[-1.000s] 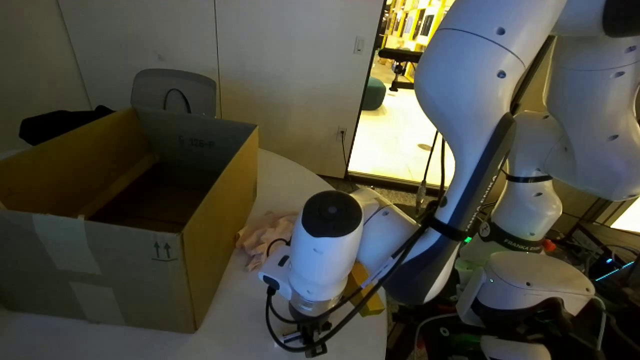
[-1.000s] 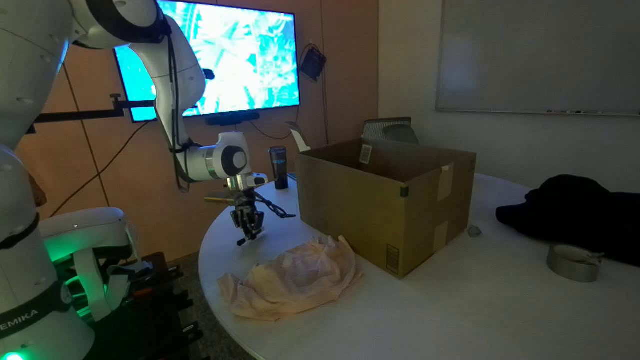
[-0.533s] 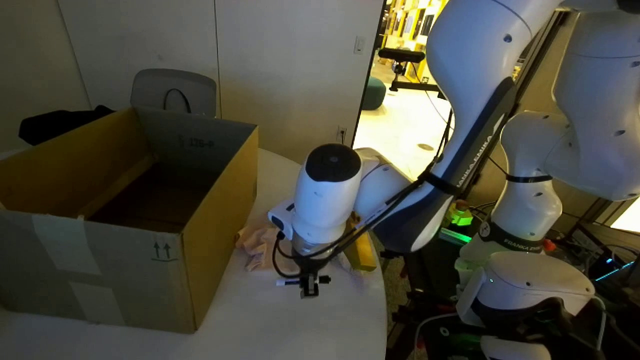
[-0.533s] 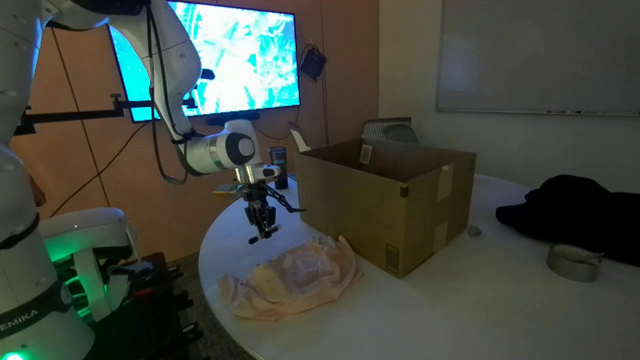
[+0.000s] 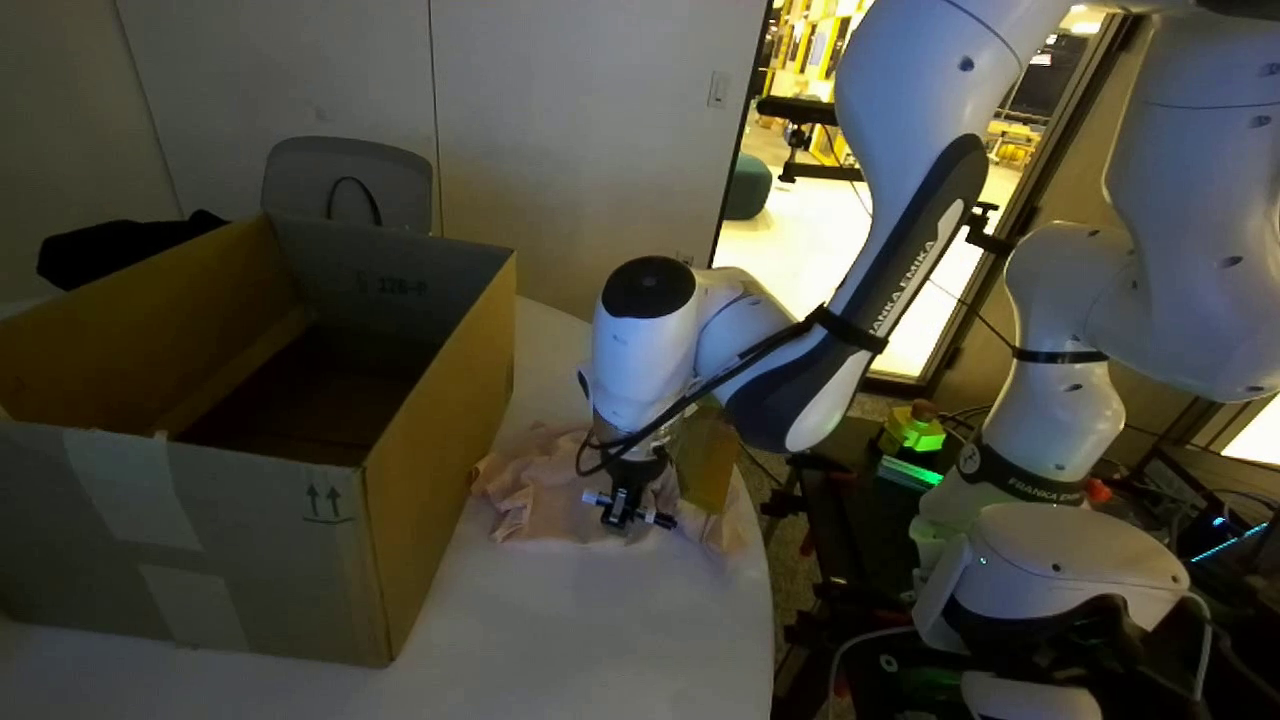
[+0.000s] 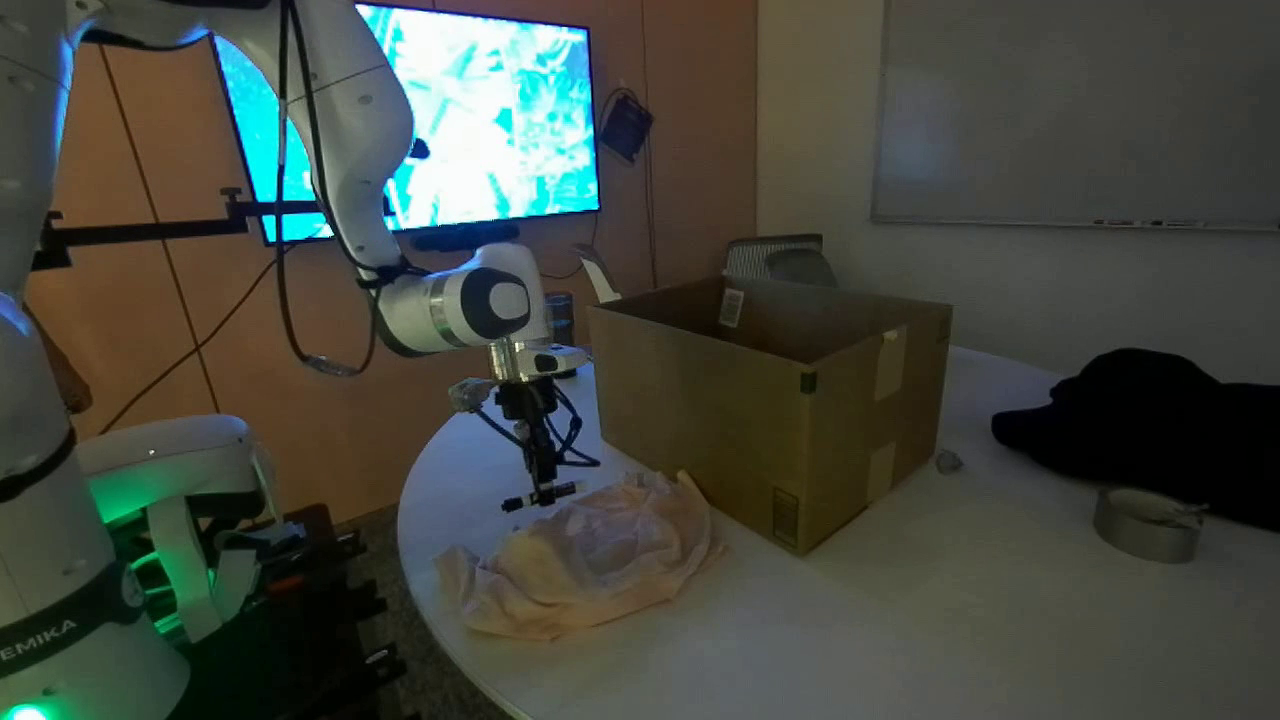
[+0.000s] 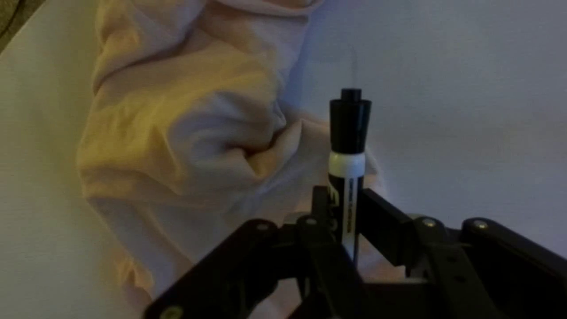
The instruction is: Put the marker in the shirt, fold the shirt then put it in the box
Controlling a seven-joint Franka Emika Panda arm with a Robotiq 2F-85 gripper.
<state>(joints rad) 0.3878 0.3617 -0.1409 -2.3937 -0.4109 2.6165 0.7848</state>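
Note:
My gripper is shut on a black-and-white marker. The gripper shows in the wrist view and in both exterior views. The marker lies crosswise in the jaws, about level, its black end sticking out on one side. The pale pink shirt lies crumpled on the table; it also shows in the wrist view. The gripper is above the shirt's edge, apart from it. The open cardboard box stands beside the shirt; its inside looks empty in an exterior view.
The white round table has its edge close to the shirt. A tape roll, a black cloth and a small grey lump lie beyond the box. A dark tumbler stands behind the gripper.
The arm has carried the marker from the bare table to above the shirt, and the wrist has turned. The gripper stays shut on the marker. The shirt and box have not moved.

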